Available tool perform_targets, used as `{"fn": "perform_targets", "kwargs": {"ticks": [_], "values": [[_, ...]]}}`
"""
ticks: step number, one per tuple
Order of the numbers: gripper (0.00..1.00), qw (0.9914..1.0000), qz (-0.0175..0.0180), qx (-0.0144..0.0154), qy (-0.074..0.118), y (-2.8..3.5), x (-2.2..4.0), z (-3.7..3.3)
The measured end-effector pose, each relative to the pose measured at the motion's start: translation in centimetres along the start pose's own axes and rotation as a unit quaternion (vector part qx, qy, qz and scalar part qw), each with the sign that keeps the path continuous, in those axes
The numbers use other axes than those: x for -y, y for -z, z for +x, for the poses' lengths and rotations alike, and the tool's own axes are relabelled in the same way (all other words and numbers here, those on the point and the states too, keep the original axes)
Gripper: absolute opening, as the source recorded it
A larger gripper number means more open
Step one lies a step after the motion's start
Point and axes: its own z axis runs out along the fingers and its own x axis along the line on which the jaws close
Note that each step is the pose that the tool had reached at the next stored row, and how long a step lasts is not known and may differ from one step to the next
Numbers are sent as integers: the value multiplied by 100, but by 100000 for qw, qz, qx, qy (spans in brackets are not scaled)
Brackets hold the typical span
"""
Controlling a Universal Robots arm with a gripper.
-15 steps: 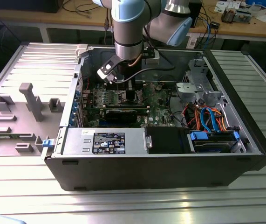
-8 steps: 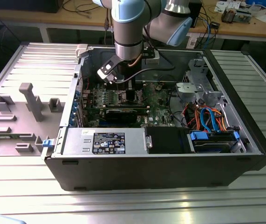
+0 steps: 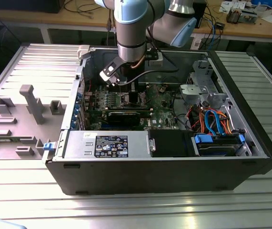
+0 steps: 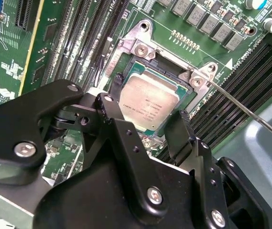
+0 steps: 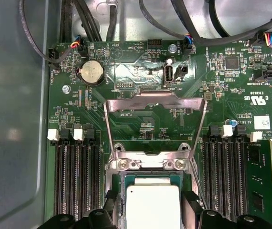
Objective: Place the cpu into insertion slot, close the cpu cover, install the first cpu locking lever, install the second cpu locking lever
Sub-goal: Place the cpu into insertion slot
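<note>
The cpu (image 4: 147, 102), its silvery top up, lies level within the insertion slot (image 4: 166, 74) on the green board. My gripper (image 4: 147, 121) straddles it, with one black finger (image 4: 114, 119) at one edge and the other finger (image 4: 181, 131) at the opposite edge, both against the chip's rim. The first wrist view shows the same hold on the cpu (image 5: 153, 205) by the gripper (image 5: 150, 202). The cpu cover (image 5: 155, 98) stands swung back, away from the slot. A thin wire lever (image 4: 250, 114) sticks out beside the slot. In the exterior view the gripper (image 3: 128, 95) reaches down into the open computer case.
Long black memory slots (image 5: 74, 176) flank the socket on both sides (image 5: 226, 176). A round coin battery (image 5: 92, 72) and cable bundles (image 5: 83, 19) lie beyond the cover. The case walls (image 3: 174, 167), a silver-grey power supply and a drive cage (image 3: 207, 95) hem in the arm.
</note>
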Motion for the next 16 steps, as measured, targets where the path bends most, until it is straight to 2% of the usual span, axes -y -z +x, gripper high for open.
{"fn": "perform_targets", "kwargs": {"ticks": [3, 4, 8, 16], "values": [[63, 100000, -23, -33, -5, -3, -1, 1], [69, 100000, -3, -5, -5, 0, 0, 0], [69, 100000, -2, -1, -5, 29, -2, 1], [69, 100000, 1, -70, -16, 21, -3, 8]]}}
